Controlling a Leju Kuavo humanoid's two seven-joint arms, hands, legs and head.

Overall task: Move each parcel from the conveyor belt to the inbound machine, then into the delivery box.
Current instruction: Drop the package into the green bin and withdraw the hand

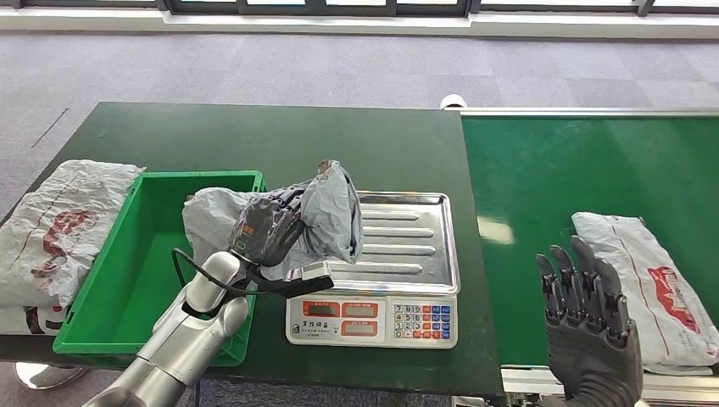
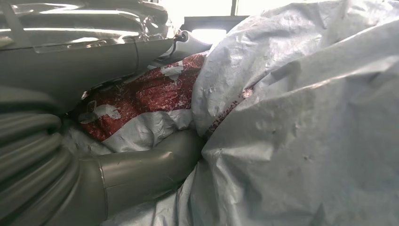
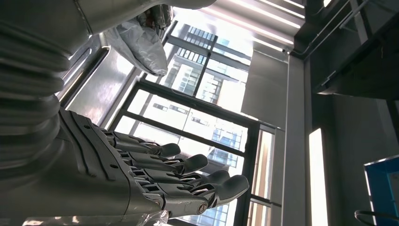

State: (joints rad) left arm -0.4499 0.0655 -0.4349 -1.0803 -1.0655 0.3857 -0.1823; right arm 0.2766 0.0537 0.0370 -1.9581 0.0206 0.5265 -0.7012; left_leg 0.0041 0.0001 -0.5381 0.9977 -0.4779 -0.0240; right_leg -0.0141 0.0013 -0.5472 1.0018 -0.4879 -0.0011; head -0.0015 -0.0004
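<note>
Left hand (image 1: 270, 231) gripping grey parcel (image 1: 326, 212) over scale, right hand (image 1: 587, 315) raised, fingers straight.

Table at nine o'clock, conveyor belt at three.

On the table (image 1: 280, 136): scale (image 1: 379, 270) near the front edge at six o'clock, bin (image 1: 157, 254) just beside it at its nine o'clock, a parcel (image 1: 51, 229) lying further out at nine, against the bin's outer wall. Above the gap between bin and scale tray, a held parcel (image 1: 288, 216) in the left hand (image 1: 270, 229). On the conveyor belt (image 1: 585, 170), at four o'clock, another parcel (image 1: 653, 288), with the right hand (image 1: 585, 318) raised just beside its near end.
</note>
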